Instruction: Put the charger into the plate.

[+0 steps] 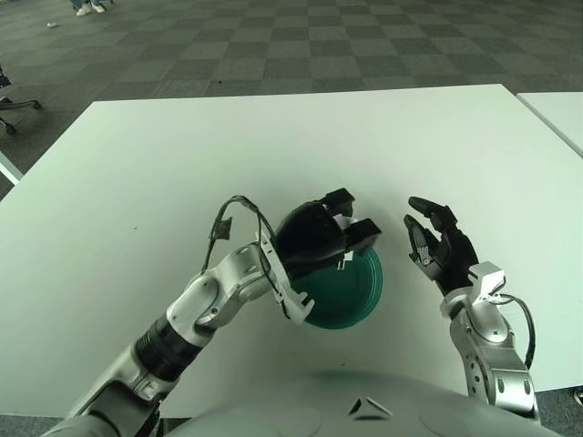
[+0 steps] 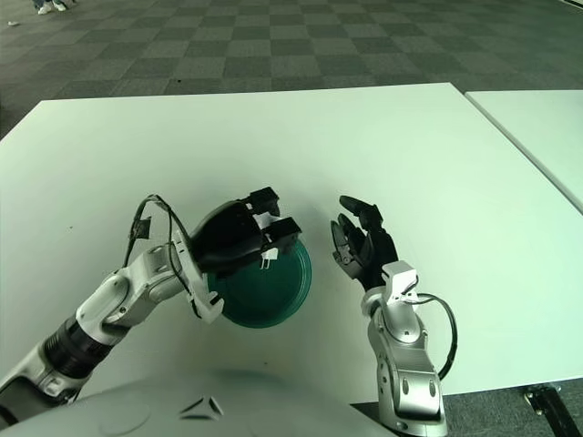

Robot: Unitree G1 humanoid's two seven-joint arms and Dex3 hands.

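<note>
hands first: the left hand hovers over the upper left part of the green plate, which sits on the white desk toward its near edge, about midway between the sides. its black fingers are bent over the dish, and something small and white shows just under them, perhaps the charger, though i can't say whether the fingers grip it or it already lies in the plate. the right hand shows just right of the plate, upright, fingers spread and holding nothing.

if the charger is in that hand, i'd say the thing to do well is to lower toward the plate's middle before letting go, so it drops flat inside the rim and doesn't tip out. the spare hand should keep off the rim.

hard to read: the left hand's bulk covers the plate's upper left portion, the white piece is too small to identify, and both forearms run out of frame at the bottom.
</note>
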